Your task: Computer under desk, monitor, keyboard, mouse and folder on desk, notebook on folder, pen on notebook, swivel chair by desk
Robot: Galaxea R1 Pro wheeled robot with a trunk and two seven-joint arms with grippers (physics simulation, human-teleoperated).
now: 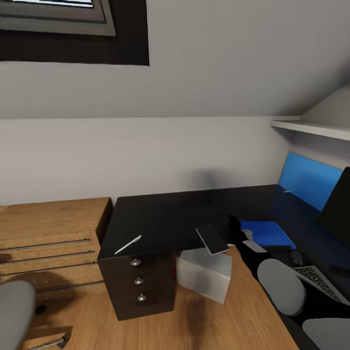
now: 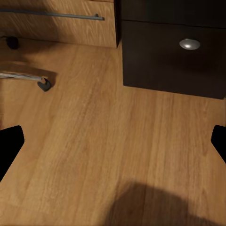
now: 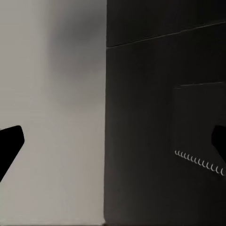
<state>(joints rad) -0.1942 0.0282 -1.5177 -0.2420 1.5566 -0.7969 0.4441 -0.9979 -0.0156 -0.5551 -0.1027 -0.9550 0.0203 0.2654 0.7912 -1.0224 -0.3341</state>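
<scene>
My left tool (image 2: pixel 113 141) was spread wide, empty, over plank floor | right tool (image 3: pixel 113 141) wide, empty | pen (image 1: pixel 128 244) lay lower left on worktop (image 1: pixel 165 218) | notebook (image 1: pixel 212 239) overhung worktop edge, centre | folder (image 1: pixel 266 234) right of notebook.

Black glossy tabletop (image 1: pixel 165 218): pen (image 1: pixel 128 244) near front-left edge, notebook (image 1: pixel 212 239) overhanging front edge, blue folder (image 1: pixel 266 233) further right, keyboard (image 1: pixel 321 283) far right. Wood floor (image 1: pixel 228 321): computer (image 1: pixel 204 273) under desk.
</scene>
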